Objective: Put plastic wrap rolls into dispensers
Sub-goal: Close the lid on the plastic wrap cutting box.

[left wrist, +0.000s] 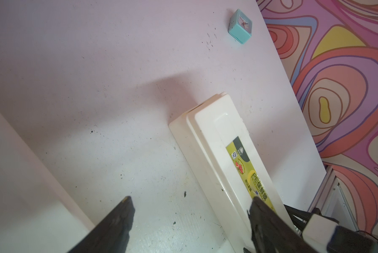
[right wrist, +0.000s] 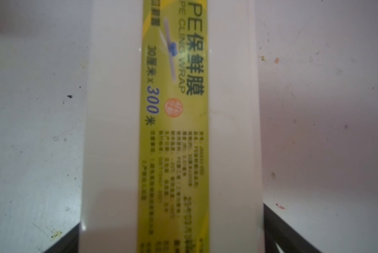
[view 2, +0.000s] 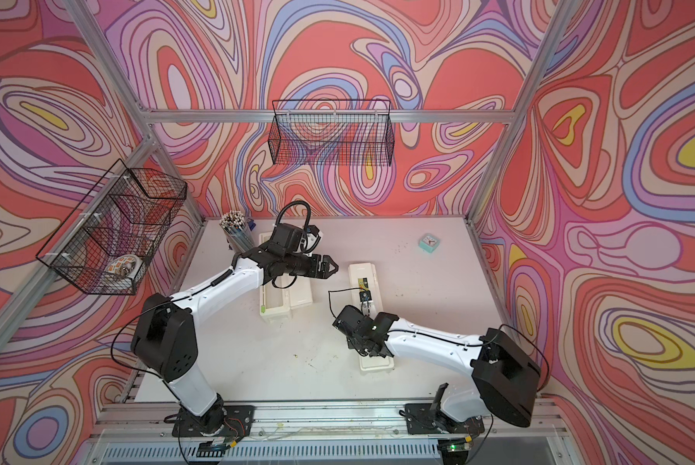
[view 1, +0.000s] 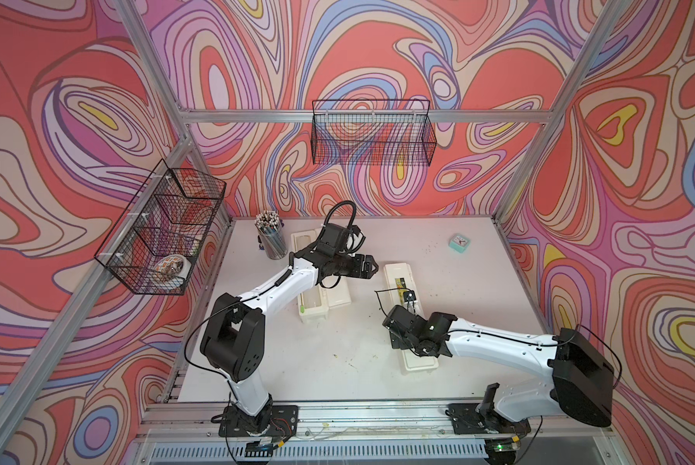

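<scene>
- Right hand (right wrist: 172,232): spread wide astride the closed dispenser (view 1: 394,273), not gripping it
- Left hand (view 1: 373,267): released, empty, near the open dispenser (view 1: 313,300)
- Rolls: none loose on the worktop (view 1: 338,354); we cannot see inside
- Step, we judge: closing up; next, fold that lid (view 1: 340,298) shut

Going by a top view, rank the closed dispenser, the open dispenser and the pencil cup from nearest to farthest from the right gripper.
1. closed dispenser: directly beneath the right gripper, on the right side.
2. open dispenser: across the middle, on the left side.
3. pencil cup: back left corner, beyond the open dispenser.
</scene>
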Action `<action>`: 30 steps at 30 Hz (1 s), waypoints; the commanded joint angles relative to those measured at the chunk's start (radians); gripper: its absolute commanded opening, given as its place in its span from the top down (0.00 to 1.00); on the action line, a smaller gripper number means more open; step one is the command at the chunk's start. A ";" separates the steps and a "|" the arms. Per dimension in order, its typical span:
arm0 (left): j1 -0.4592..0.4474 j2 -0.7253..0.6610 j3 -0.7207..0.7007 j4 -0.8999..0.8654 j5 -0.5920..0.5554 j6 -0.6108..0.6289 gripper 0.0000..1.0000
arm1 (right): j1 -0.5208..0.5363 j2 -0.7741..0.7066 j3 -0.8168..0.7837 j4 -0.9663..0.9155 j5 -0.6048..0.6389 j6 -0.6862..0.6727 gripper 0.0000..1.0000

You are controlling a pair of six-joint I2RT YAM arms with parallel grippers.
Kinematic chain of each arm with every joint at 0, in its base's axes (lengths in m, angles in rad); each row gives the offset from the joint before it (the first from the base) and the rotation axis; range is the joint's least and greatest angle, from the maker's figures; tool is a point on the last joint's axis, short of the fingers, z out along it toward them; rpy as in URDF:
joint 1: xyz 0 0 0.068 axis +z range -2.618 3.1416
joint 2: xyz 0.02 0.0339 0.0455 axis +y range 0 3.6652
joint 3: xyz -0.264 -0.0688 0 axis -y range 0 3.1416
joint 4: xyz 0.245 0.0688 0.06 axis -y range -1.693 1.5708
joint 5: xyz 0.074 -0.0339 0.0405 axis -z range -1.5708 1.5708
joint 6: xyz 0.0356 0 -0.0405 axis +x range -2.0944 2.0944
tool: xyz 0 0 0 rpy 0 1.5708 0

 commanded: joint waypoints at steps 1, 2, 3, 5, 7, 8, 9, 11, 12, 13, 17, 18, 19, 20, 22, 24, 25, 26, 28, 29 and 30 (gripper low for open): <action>-0.005 -0.006 -0.015 -0.019 -0.007 0.006 0.16 | -0.009 -0.011 0.002 0.032 -0.010 0.032 0.02; -0.005 -0.006 -0.015 -0.020 -0.007 0.006 0.16 | -0.013 -0.015 -0.001 0.043 -0.018 0.038 0.02; -0.005 -0.005 -0.015 -0.020 -0.007 0.007 0.15 | -0.017 -0.015 -0.004 0.053 -0.023 0.042 0.02; -0.005 -0.003 -0.014 -0.020 -0.005 0.008 0.16 | -0.020 -0.001 0.000 0.055 -0.020 0.050 0.02; -0.005 -0.002 -0.012 -0.023 -0.004 0.009 0.15 | -0.020 0.023 0.010 0.033 -0.004 0.069 0.02; -0.005 -0.002 -0.011 -0.024 -0.005 0.010 0.15 | -0.021 0.037 0.014 0.025 0.004 0.069 0.02; -0.005 -0.001 -0.011 -0.025 -0.006 0.011 0.15 | -0.021 0.045 0.015 0.020 0.007 0.067 0.02; -0.005 -0.003 -0.012 -0.028 -0.007 0.015 0.15 | -0.021 0.057 0.013 0.021 0.014 0.060 0.02; -0.005 -0.004 -0.011 -0.030 -0.007 0.017 0.15 | -0.021 0.061 0.012 0.019 0.016 0.053 0.02; -0.005 -0.005 -0.012 -0.034 -0.008 0.019 0.15 | -0.021 0.060 0.015 0.010 0.025 0.048 0.02; -0.006 -0.006 -0.018 -0.037 -0.010 0.022 0.15 | -0.020 0.045 0.050 -0.052 0.056 0.021 0.02; -0.005 -0.006 -0.018 -0.036 -0.010 0.022 0.15 | -0.020 0.042 0.053 -0.060 0.059 0.012 0.02; -0.006 -0.005 -0.018 -0.034 -0.010 0.021 0.15 | -0.019 0.040 0.055 -0.071 0.065 0.014 0.02; -0.004 -0.003 -0.018 -0.030 -0.010 0.018 0.15 | -0.021 0.038 0.047 -0.070 0.064 0.012 0.02; -0.006 -0.002 -0.018 -0.024 -0.007 0.012 0.15 | -0.021 0.032 0.025 -0.054 0.069 0.011 0.02; -0.005 0.001 -0.018 -0.021 -0.005 0.007 0.15 | -0.021 0.023 0.006 -0.027 0.073 0.008 0.02; -0.005 0.001 -0.018 -0.023 -0.003 0.004 0.15 | -0.022 0.017 -0.004 -0.006 0.073 0.003 0.02; -0.005 0.001 -0.018 -0.025 -0.002 0.003 0.15 | -0.027 0.012 -0.015 0.015 0.070 -0.001 0.02; -0.007 0.000 -0.021 -0.028 -0.004 0.001 0.14 | -0.038 0.010 -0.030 0.039 0.058 -0.005 0.02; -0.008 -0.006 -0.024 -0.031 -0.007 0.001 0.14 | -0.042 0.012 -0.036 0.045 0.052 -0.003 0.02; -0.008 -0.009 -0.028 -0.030 -0.011 0.000 0.14 | -0.044 0.012 -0.041 0.052 0.047 -0.003 0.02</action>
